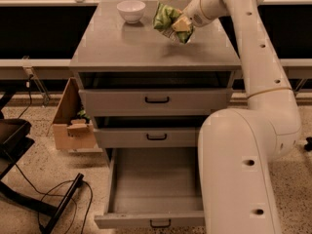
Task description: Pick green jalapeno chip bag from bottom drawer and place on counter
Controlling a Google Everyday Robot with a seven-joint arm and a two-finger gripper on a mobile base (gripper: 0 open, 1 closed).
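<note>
The green jalapeno chip bag [167, 19] is at my gripper [181, 25], just above the right back part of the counter [122, 45]. The gripper is opening at the bag's right side. The bag is green and white, crinkled, tilted. The bottom drawer [151, 191] is pulled out and shows a bare grey floor. My white arm [258, 72] runs from the lower right up over the cabinet's right side.
A white bowl [131, 10] stands at the back of the counter, left of the bag. The two upper drawers [156, 101] are nearly shut. A cardboard box [73, 123] sits on the floor left of the cabinet. Black cables and a stand [44, 199] lie at the lower left.
</note>
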